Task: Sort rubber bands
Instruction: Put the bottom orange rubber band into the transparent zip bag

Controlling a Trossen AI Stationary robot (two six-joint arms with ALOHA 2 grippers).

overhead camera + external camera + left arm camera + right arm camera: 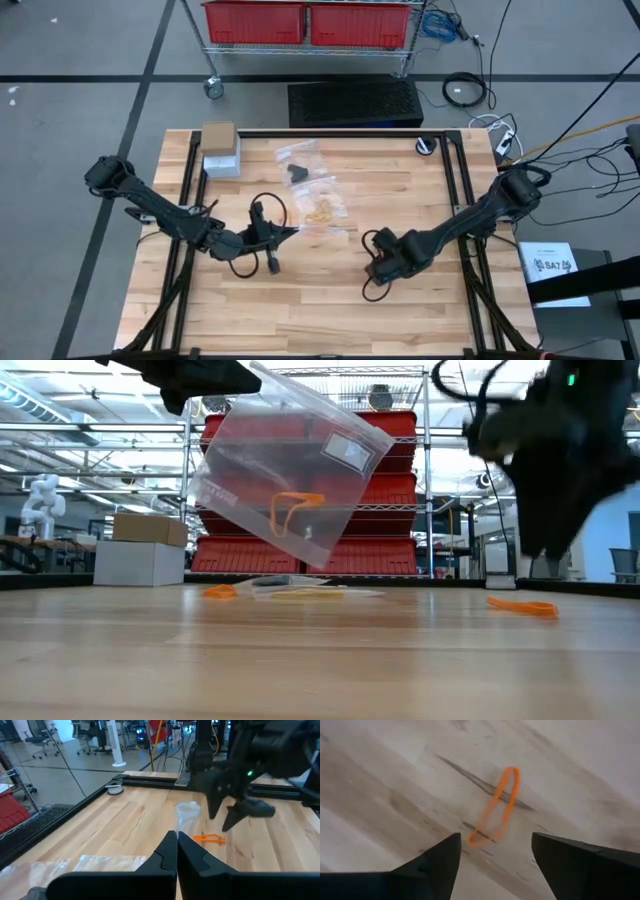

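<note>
While my right gripper (492, 852) points down at frame centre, fingers spread over an orange rubber band (496, 805); my left gripper (177, 851) pinches a clear bag (285, 475) aloft.

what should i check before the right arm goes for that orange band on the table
1. Right gripper open: ok, fingers stand apart.
2. Orange rubber band lined up: ok, it lies flat on the table just ahead of the gap between the fingers.
3. Right gripper empty: ok, nothing between its fingers.
4. Left gripper holding the clear bag: ok, shut on its edge, bag hanging tilted above the table.
5. Bag mouth open to receive: cannot tell.
6. Bag contents: ok, one orange band shows inside.
</note>
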